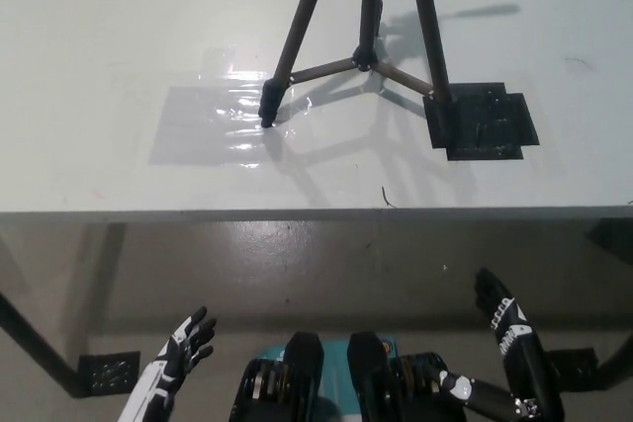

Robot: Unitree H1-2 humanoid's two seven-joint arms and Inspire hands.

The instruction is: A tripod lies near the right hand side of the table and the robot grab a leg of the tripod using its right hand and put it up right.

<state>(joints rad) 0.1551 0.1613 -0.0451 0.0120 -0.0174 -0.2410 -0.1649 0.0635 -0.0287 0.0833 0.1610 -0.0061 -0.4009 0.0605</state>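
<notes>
Grey tripod (368, 42) is standing upright on the white table (99, 46), one foot on black tape (485, 124); uprighting looks done. Right hand (499, 318) and left hand (183, 348) are hanging below the edge, fingers apart, empty; next move: none needed

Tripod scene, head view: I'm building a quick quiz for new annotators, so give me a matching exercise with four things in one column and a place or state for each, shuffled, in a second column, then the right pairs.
Things:
1. tripod
2. black patch
3. left robot hand
4. right robot hand

Places or states:
A. white, open, below the table edge at lower left
B. standing upright on the table
C. black, open, below the table edge at lower right
D. flat on the table under one tripod foot

Pairs: 1-B, 2-D, 3-A, 4-C
</notes>
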